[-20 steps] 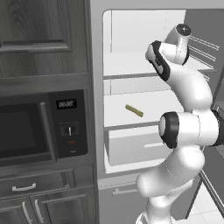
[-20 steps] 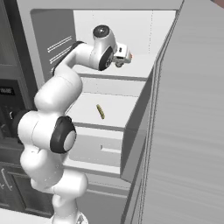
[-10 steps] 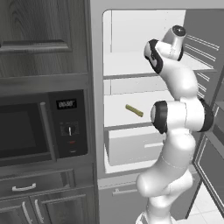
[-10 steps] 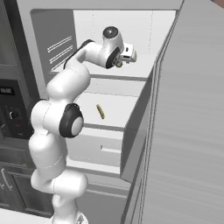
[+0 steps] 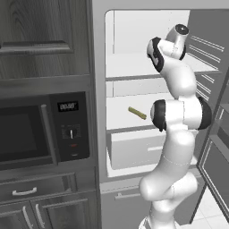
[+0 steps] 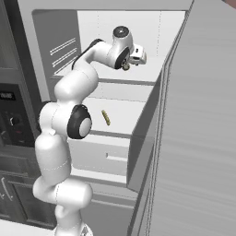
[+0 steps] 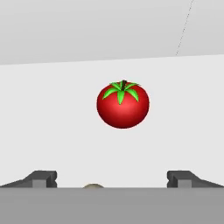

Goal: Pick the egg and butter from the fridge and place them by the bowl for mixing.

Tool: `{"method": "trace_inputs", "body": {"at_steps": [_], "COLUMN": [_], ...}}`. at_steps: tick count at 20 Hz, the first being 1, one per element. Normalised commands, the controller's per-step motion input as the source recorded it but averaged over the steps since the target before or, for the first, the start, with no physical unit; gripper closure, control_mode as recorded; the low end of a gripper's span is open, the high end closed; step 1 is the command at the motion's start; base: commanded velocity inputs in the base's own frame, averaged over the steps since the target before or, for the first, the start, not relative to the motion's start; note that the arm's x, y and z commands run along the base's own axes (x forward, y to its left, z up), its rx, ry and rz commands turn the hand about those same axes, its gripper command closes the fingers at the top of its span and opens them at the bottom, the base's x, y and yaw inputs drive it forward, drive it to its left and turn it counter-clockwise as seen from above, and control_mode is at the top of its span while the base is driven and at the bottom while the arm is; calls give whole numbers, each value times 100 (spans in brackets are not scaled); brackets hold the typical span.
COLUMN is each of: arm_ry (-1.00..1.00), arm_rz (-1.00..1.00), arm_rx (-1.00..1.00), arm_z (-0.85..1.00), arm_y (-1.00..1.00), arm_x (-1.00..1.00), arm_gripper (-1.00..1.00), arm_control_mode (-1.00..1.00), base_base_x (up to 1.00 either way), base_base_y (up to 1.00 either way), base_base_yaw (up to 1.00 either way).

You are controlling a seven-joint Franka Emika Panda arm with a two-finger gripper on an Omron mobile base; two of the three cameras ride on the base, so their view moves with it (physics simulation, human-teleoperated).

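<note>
The fridge stands open, white inside. On its middle shelf lies the butter, an olive-yellow stick. My gripper reaches over the upper shelf and is open. In the hand view the gripper has its two fingertips wide apart. The rounded olive-brown top of the egg peeks up between them at the bottom edge. Beyond it on the same shelf sits a red tomato with a green top. The bowl is out of view.
A black microwave is built into the dark cabinets left of the fridge. A white drawer sits under the butter's shelf. The ribbed fridge door hangs open at the right, and its grey outer face looms close.
The arm has pushed the hand further in over the upper shelf, and the elbow has risen and swung closer to the fridge. The jaws have stayed wide open. The butter has not moved.
</note>
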Motion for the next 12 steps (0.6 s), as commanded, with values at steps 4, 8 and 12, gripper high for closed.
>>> {"method": "trace_inputs", "body": {"at_steps": [4, 8, 12], "arm_ry": [1, 0, 0], "arm_rz": [0, 0, 0], "arm_rx": [0, 0, 0], "arm_z": [0, 0, 0], "arm_y": [0, 0, 0], "arm_x": [0, 0, 0], "arm_gripper": [-100, -100, -100], "arm_control_mode": [-100, -100, -100], "base_base_x": [0, 0, 0], "base_base_y": [0, 0, 0], "base_base_yaw": [0, 0, 0]}}
